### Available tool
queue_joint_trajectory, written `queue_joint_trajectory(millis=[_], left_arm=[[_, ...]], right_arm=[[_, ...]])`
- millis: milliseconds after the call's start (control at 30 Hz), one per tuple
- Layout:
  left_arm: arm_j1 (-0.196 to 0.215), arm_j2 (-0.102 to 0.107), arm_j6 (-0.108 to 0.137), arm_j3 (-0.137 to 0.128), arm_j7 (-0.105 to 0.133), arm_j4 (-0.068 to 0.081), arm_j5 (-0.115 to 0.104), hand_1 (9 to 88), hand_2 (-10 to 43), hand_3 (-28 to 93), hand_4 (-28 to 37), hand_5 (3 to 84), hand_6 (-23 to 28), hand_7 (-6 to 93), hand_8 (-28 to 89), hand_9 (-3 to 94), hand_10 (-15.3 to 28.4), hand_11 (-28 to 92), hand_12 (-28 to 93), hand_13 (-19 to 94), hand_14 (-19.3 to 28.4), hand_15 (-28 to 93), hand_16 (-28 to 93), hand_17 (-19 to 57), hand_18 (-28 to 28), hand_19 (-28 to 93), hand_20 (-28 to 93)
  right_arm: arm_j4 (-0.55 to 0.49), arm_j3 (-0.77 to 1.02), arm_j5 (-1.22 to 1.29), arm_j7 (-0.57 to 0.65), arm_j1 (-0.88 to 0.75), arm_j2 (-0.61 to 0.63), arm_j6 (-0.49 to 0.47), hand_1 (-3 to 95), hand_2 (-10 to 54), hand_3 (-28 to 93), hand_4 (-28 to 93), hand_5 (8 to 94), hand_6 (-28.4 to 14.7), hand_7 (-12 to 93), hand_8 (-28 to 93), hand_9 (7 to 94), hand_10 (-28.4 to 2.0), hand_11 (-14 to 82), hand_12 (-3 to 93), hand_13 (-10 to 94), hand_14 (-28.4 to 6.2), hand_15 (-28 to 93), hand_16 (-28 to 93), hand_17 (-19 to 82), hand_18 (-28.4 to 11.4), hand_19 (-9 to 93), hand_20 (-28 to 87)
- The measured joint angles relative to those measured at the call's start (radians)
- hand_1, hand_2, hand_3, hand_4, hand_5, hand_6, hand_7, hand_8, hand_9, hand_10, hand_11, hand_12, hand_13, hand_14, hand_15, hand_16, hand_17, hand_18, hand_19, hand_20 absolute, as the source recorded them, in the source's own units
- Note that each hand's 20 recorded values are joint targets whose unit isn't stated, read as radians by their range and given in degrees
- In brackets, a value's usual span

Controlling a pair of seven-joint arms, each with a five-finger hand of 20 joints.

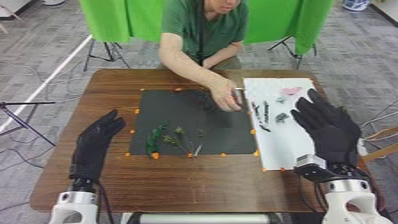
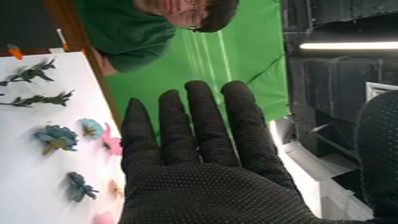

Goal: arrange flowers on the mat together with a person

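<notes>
Flowers [image 2: 58, 137] lie on the white sheet [image 1: 282, 142], just left of the right hand [image 1: 329, 130], found released. Left hand [image 1: 95, 142], also released, is beside the dark mat [image 1: 164, 106]; a person's hand [image 1: 226, 99] is over it.

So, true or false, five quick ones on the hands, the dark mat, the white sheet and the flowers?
1. The left hand is to the left of the dark mat. True.
2. The right hand is curled round a flower. False: the right hand is open, with its fingers straight, and holds nothing.
3. The pink flower lies on the white sheet. True.
4. The white sheet lies to the left of the dark mat. False: it lies to the right of it.
5. The leafy green stem is at the far edge of the mat, nearest the person. False: the leafy green stem lies at the near left part of the mat.
</notes>
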Motion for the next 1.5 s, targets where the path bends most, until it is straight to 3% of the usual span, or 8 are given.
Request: queue_joint_trajectory(millis=[467,1133,1300,1500], left_arm=[[0.001,0.000,-0.002,-0.009,-0.004,0.000,-0.009,26.1,-9.5,64,-22.2,42.7,3.7,12.2,-6,42.8,12.5,14,14,33,15.4,9,3,4.6,9.0,1,15],[-0.009,0.001,-0.011,-0.015,-0.021,0.000,-0.026,26.2,-9.5,64,-21.8,42.5,3.6,12.1,-6,42.5,12.3,13,15,33,15.4,9,3,4.3,8.9,1,15],[-0.010,0.001,-0.012,-0.017,-0.023,0.000,-0.028,26.1,-9.5,64,-21.8,42.5,3.6,12.0,-6,42.5,12.4,13,15,33,15.4,9,3,4.3,8.9,1,15],[-0.015,0.001,-0.024,-0.017,-0.023,0.001,-0.023,25.9,-9.5,64,-21.8,42.3,3.5,12.0,-6,42.4,12.3,13,15,33,15.4,9,3,4.2,8.9,1,15]], right_arm=[[0.000,0.003,-0.013,0.033,-0.002,-0.009,-0.021,7.6,3.7,73,-17,43.7,-5.9,6,-8,43.8,-15.6,4.9,10.1,33,-14.0,10,14,14,-13.9,8,24],[0.001,0.003,-0.016,0.033,-0.002,-0.013,-0.016,7.8,3.4,74,-17,45.0,-5.6,7,-8,44.6,-15.7,5.0,10.7,33,-13.9,11,14,14,-13.9,8,25],[0.001,0.003,-0.016,0.033,-0.003,-0.014,-0.016,10.8,-1.4,73,-17,45.0,-5.3,8,-8,44.9,-15.6,5.0,10.8,33,-13.8,11,14,14,-14.0,8,25],[0.002,0.004,-0.034,0.034,-0.003,-0.015,-0.021,11.3,-1.7,73,-17,45.3,-4.9,8,-8,44.9,-15.6,5.0,10.9,33,-13.4,11,14,14,-14.0,8,25]])
